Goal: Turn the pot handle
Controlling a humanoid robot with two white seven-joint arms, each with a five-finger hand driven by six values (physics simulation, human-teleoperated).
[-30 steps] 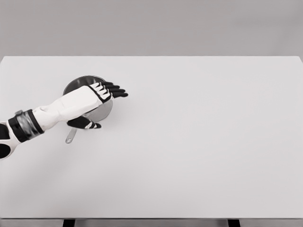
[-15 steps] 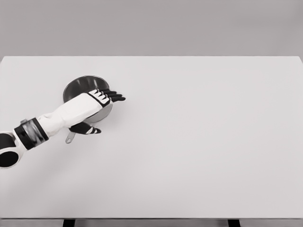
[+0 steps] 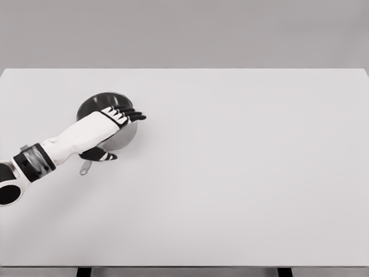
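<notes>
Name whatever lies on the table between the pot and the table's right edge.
Nothing: in the head view, the white table is bare from the pot rightward.

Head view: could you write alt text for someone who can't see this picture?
A white robot arm reaches in from the left, its left robot hand with black fingers outstretched over a dark metal pot. The pot's handle pokes out below the arm, toward the camera. Everything sits at the left of a wide white table.
</notes>
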